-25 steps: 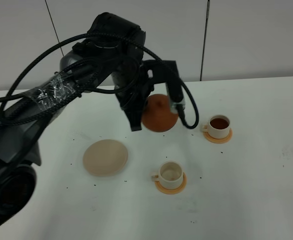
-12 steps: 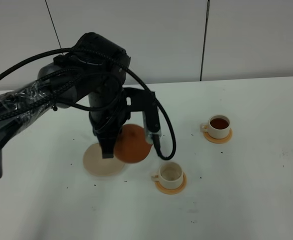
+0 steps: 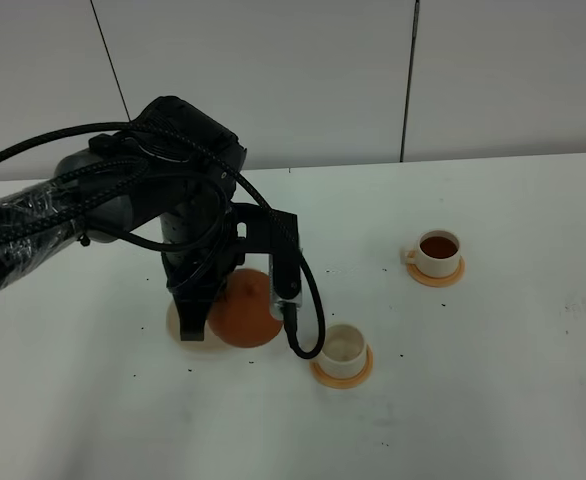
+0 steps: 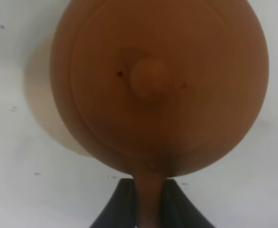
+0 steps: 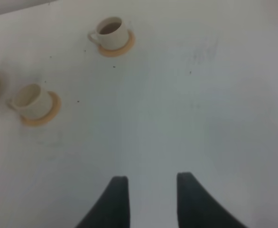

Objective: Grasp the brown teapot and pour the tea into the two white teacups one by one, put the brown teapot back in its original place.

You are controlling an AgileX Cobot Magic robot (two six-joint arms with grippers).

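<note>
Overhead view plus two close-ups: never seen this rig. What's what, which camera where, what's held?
A two-armed robot works at a white table. The wide picture is from a camera mounted high; the other two are from each arm's wrist, looking past its tool. The left tool is shut on the handle of a brown teapot, off-centre over a beige saucer; contact is unclear. The right tool is open and empty above the table. Two white cups stand on orange coasters: the far cup holds dark tea, the near cup looks pale inside.

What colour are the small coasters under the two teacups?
Both coasters are orange; the exterior high view shows this best.
</note>
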